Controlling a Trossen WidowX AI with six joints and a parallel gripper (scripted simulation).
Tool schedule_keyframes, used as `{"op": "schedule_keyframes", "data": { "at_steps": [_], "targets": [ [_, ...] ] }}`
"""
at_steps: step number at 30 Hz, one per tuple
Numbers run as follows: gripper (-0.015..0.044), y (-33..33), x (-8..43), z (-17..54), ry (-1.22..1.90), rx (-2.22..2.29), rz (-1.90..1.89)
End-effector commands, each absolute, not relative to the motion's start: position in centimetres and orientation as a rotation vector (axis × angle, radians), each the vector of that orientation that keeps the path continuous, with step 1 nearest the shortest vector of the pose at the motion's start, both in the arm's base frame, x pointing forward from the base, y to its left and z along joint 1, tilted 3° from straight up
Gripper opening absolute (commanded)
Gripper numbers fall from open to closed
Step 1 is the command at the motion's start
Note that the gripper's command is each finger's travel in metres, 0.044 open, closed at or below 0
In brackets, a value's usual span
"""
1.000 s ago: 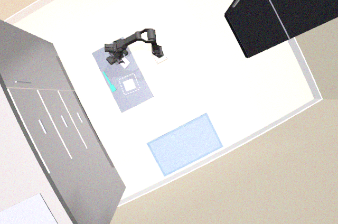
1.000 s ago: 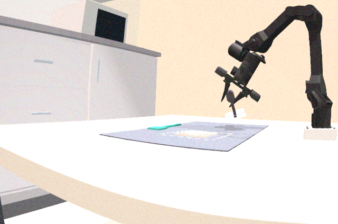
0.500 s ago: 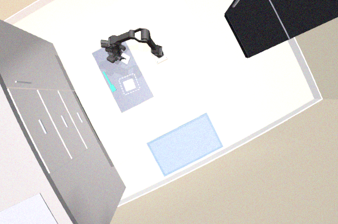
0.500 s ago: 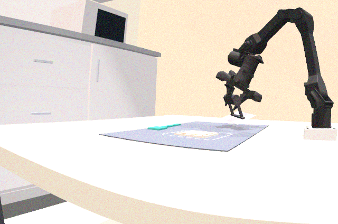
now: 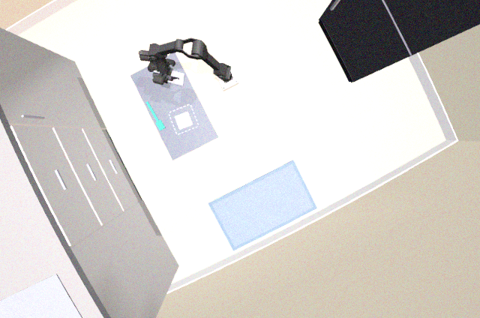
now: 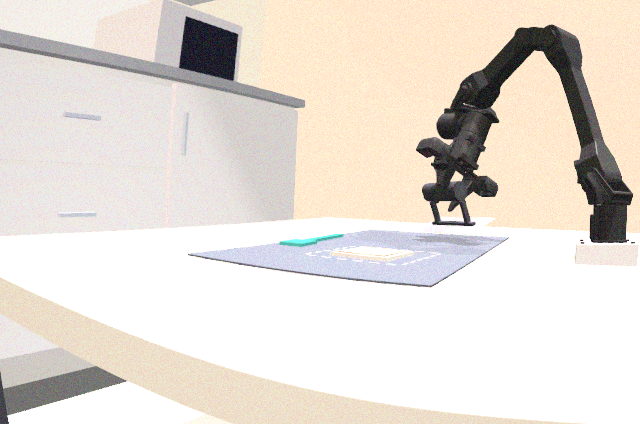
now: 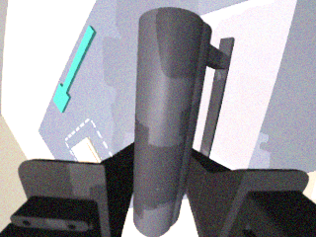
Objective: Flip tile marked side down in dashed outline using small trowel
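Note:
My gripper (image 5: 164, 72) (image 6: 452, 184) (image 7: 160, 168) is shut on the dark round handle of a trowel (image 7: 168, 99). A thin dark bracket joins it to a wide white blade, which hangs low above the back part of the grey-blue mat (image 5: 178, 148) (image 6: 258, 257) (image 7: 109, 99). The tile (image 5: 183, 121) (image 6: 372, 252) (image 7: 85, 149), white on top with tan edges, lies flat inside the dashed outline (image 5: 190, 104) (image 7: 90, 119), apart from the blade. No mark shows on its upper face; its underside is hidden.
A teal flat-ended tool (image 5: 159, 124) (image 6: 298, 242) (image 7: 76, 66) lies on the mat beside the outline, along the mat's edge. A light-blue rectangle (image 5: 263, 205) lies farther off on the table. Grey cabinets (image 5: 42, 175) (image 6: 82, 166) stand beyond the table's edge.

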State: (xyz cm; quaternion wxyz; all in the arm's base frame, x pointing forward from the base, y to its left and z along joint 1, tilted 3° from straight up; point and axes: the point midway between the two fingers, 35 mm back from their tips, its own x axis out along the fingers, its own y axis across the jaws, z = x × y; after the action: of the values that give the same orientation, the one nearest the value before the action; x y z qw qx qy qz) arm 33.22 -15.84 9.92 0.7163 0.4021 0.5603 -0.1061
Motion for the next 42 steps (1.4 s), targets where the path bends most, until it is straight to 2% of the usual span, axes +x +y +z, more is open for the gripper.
{"op": "schedule_keyframes", "data": {
  "at_steps": [1, 31, 42],
  "targets": [
    [0.0, -16.5, 33.3, 10.6, 1.244, 0.865, -0.165],
    [0.0, -21.1, 30.8, 11.6, 1.213, 0.79, 0.352],
    [0.0, -21.2, 30.7, 11.4, 1.21, 0.793, 0.364]
  ]
}}
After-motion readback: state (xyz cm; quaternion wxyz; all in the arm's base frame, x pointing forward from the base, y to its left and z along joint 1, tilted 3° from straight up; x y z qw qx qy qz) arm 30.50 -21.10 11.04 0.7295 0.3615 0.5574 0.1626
